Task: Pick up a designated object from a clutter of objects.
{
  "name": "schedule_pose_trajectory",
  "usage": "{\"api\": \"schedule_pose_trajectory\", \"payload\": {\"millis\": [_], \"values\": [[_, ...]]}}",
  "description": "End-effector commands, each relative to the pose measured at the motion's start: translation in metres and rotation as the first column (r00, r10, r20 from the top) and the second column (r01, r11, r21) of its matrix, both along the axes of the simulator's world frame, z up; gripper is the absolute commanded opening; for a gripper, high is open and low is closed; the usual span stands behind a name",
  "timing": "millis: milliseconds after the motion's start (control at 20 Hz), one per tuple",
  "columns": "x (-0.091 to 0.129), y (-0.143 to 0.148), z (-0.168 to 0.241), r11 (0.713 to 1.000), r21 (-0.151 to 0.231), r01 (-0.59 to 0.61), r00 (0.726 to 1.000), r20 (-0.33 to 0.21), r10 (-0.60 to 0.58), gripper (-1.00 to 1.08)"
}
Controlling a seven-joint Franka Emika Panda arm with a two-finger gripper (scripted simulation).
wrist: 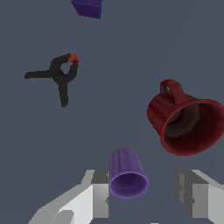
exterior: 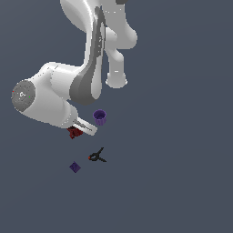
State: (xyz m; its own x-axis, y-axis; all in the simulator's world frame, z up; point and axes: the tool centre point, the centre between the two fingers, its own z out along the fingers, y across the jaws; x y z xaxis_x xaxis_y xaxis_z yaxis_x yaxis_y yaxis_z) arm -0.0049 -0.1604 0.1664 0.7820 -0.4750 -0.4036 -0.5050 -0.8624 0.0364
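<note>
Wrist view: our fingers (wrist: pixel 146 194) were spread wide and held nothing.
We saw the dark red mug (wrist: pixel 186 124) on the table (wrist: pixel 131 57), apart from both fingers, beside the purple cup (wrist: pixel 127 175) between them; the black clamp (wrist: pixel 59 75) and purple cube (wrist: pixel 89 7) lay beyond.

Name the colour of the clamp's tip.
Orange-red, on the black clamp; clearest in the wrist view.
</note>
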Motion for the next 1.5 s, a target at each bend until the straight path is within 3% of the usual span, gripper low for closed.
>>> {"api": "schedule_pose_trajectory", "payload": {"millis": [0, 300, 550, 1450], "values": [[-0.006, -0.014, -0.019, 0.999, 0.007, 0.053, 0.997, -0.052, -0.053, 0.28], [-0.020, -0.037, -0.050, 0.990, 0.013, 0.142, 0.980, -0.142, -0.139, 0.28], [-0.027, -0.047, -0.065, 0.983, 0.012, 0.181, 0.968, -0.182, -0.175, 0.28], [-0.044, -0.042, -0.090, 0.982, 0.012, 0.190, 0.964, -0.192, -0.184, 0.28]]}}
